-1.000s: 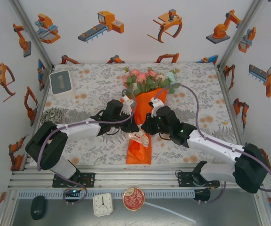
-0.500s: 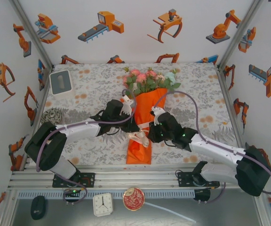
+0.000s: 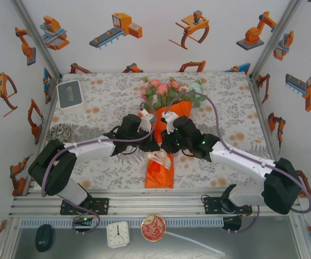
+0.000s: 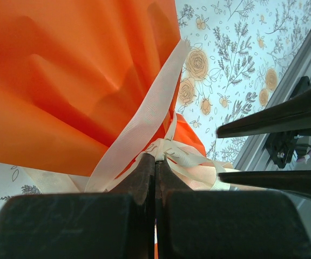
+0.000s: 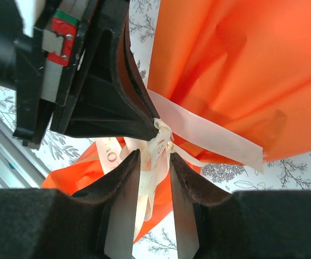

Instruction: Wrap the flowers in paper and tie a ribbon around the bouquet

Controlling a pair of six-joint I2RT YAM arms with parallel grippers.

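The bouquet lies along the table's middle: an orange paper (image 3: 160,176) cone with the flowers (image 3: 167,91), pink, white and pale blue, at its far end. The cream ribbon (image 3: 161,157) is knotted round the cone's narrow part. My left gripper (image 3: 154,147) is shut on the ribbon (image 4: 150,118) right at the knot, seen against the paper (image 4: 63,70). My right gripper (image 5: 154,158) stands open just below the knot. A loop of ribbon (image 5: 156,162) hangs loose between its jaws. The left fingers (image 5: 109,102) pinch the knot just above it.
A white box (image 3: 69,94) stands at the back left and a silvery round thing (image 3: 61,132) at the left edge. In front of the table's metal rail (image 3: 161,202) lie a small clock (image 3: 117,234), a red disc (image 3: 153,227) and a black mouse (image 3: 44,237).
The right arm swung out to the lower right, then came back up to the knot, and its jaws spread wider. The left gripper stayed shut on the ribbon.
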